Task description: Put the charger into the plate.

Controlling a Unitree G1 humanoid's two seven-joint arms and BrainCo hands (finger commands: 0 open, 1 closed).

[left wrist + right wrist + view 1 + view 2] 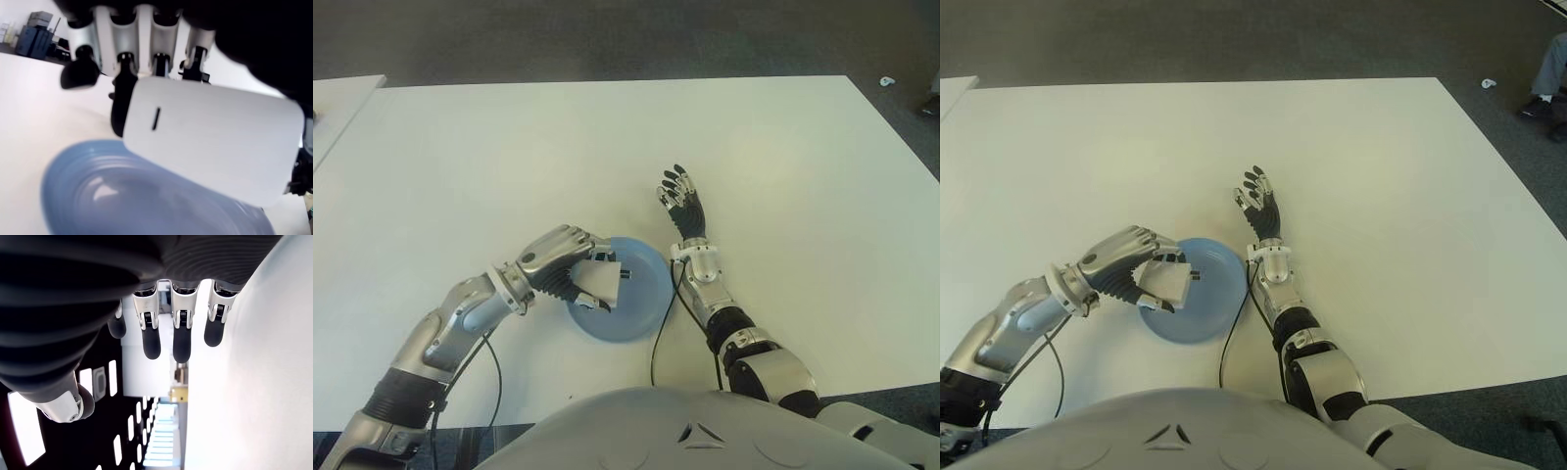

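Left hand (563, 259): fingers (122, 98) curled over the top of the white charger (604, 281), thumb under it, so the block is clamped between them. Left wrist view shows the charger as a flat white slab with rounded corners and one short dark slot on its broad face; dark fingertips press its upper edge. Prongs at the charger's end point toward the middle of the blue plate (646, 294).

Charger sits above the plate's left part, over the basin. Cannot tell whether its lower edge touches the plate; the wrist view shows blue surface directly beneath it. Charger is in the hand, not released.

Plate is a shallow round blue dish on the white table (509, 157), near the table's front edge, just ahead of the robot's torso.

Left forearm runs from the plate's left rim back toward the table's near-left corner, with a black cable hanging under it.

Right hand (680, 201): fingers straight and loosely spread, holding nothing. It shows just beyond the plate's right rim, fingertips pointing away from the robot. Right wrist and forearm lie beside the plate's right edge; a black cable loops on the table between forearm and plate.

A second white surface (337, 108) shows far left of the plate.
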